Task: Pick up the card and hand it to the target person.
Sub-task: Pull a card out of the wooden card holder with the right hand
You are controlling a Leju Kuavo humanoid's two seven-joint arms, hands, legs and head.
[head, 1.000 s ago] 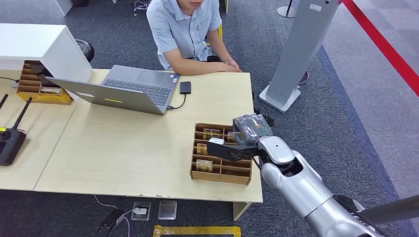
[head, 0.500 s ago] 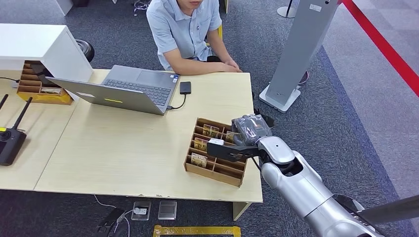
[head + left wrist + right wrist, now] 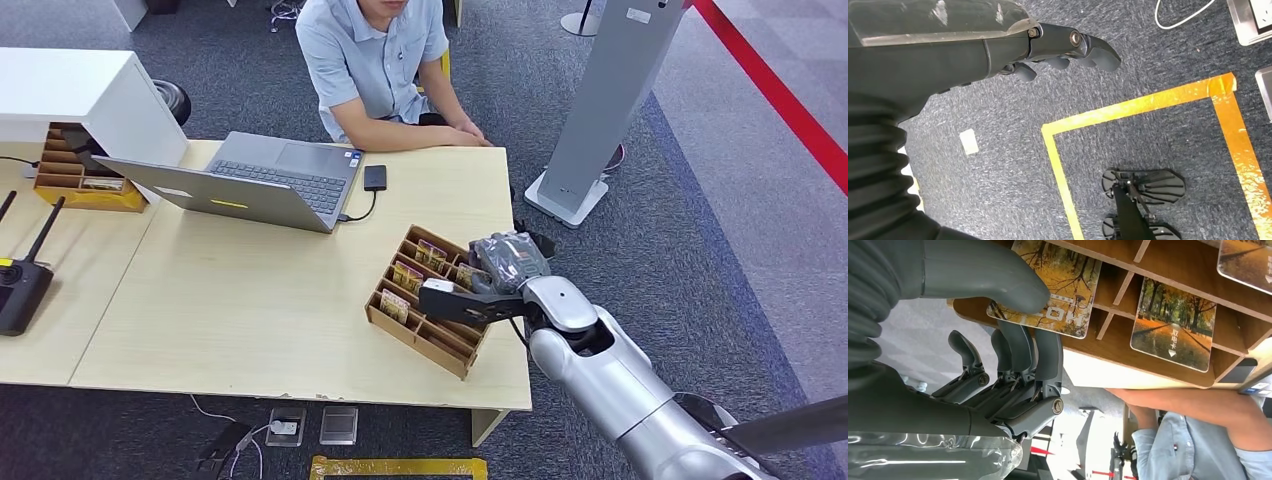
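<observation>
The right hand reached into the wooden card rack near the table's corner, thumb resting on one card with the fingers open below it, apparently to draw it out for the seated person.
</observation>
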